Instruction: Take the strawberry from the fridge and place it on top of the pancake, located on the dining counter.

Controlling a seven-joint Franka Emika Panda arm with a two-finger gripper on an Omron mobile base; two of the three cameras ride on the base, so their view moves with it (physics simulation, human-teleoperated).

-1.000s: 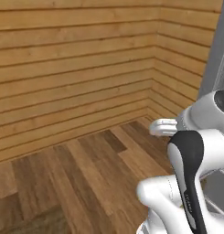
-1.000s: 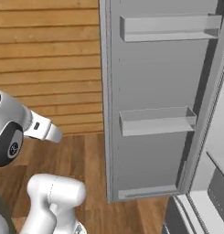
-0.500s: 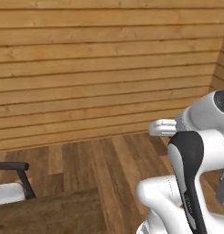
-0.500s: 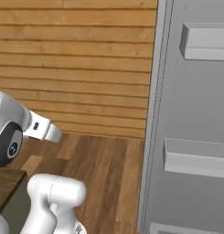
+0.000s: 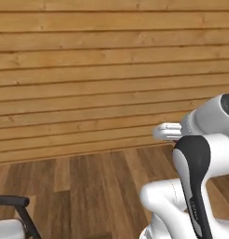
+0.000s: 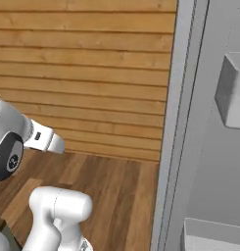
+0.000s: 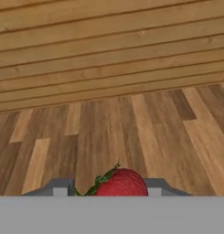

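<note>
In the hand view a red strawberry [image 7: 122, 183] with a green leafy top sits between the two grey fingers [image 7: 58, 186] of my gripper [image 7: 109, 187], which is shut on it. Beyond the strawberry lie a wooden floor and a plank wall. The fridge shows in the right base view as its open grey door [image 6: 200, 122], seen from the inside with pale door shelves. The pancake and the dining counter are out of view.
A wooden plank wall [image 5: 88, 70] stands ahead over a wooden floor [image 5: 88, 186]. A dark-framed chair or stool [image 5: 13, 217] with a pale seat sits at the lower left of the left base view. The open fridge door blocks the right side.
The whole picture has shifted: the base has turned, so the fridge door slid to the right and the wall swung across. A dark-framed seat came into the left base view. The grip is unchanged.
</note>
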